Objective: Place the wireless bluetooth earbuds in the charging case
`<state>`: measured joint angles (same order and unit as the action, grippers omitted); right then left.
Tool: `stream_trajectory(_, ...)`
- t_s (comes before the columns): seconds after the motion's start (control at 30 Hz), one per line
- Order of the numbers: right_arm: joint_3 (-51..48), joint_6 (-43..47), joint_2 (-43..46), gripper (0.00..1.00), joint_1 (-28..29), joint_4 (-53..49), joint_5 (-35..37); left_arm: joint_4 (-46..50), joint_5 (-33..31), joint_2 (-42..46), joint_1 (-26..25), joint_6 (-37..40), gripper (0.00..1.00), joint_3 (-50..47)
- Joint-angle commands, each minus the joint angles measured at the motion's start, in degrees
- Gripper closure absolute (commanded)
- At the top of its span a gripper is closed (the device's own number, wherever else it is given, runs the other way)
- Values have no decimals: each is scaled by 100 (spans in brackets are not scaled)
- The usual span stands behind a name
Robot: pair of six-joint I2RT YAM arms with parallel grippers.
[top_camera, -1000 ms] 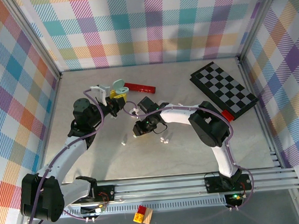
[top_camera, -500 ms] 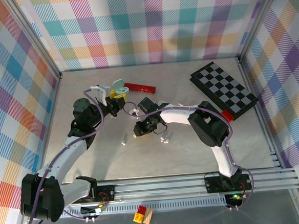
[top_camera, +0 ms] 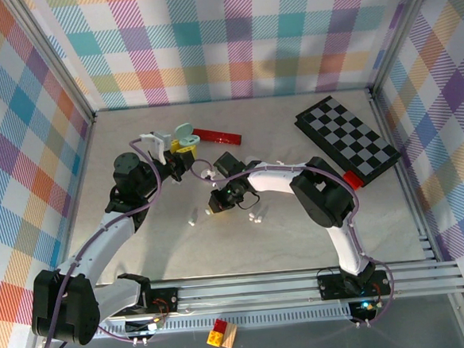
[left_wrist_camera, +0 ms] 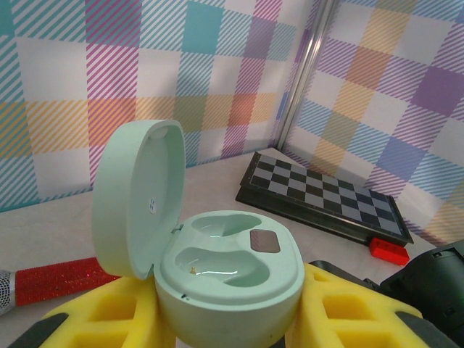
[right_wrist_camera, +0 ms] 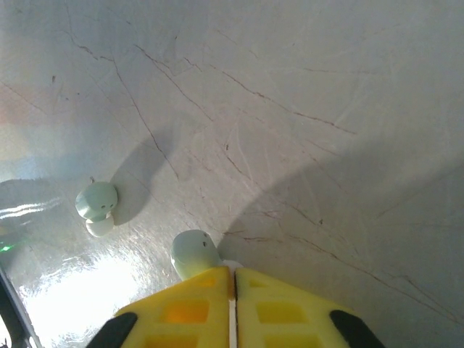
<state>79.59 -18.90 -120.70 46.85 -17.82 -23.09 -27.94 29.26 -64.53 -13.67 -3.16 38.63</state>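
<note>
You're looking at a mint-green charging case (left_wrist_camera: 217, 283); the pads (left_wrist_camera: 341, 312) of the left tool (left_wrist_camera: 225, 326) are yellow. Two earbuds (right_wrist_camera: 96, 201) on the grey table (right_wrist_camera: 326, 109) are the same pale green. At the table's far right corner sits a black-and-grey chequered board (top_camera: 346, 138). The walls (top_camera: 230, 39) are pastel plaid.

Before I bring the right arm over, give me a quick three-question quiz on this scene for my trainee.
1. True or false: the charging case in the left claw has its lid open.
2. How many buds sit in the case's wells? A none, B one, C two.
3. In the right wrist view, are the pads of the right claw pressed together or spread apart?
Key: 1 true. 2 A. 3 together, with a pale green earbud at their tip.
</note>
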Motion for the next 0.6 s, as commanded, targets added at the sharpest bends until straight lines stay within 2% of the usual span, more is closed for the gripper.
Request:
stream_trajectory(0.0,-4,-38,61,94,17,-81,56,-67,-8,72,49,96,65,136)
stream_trajectory(0.13,-102,-90,250,100,-30,22,146,-62,-8,55,49,113,65,136)
stream_trajectory(0.37,-463,-137,609,100,-208,97,264,-17,25,37,46,160,65,153)
stream_trajectory(0.57,-1002,9,1037,100,-584,17,443,-46,89,-40,49,144,65,188)
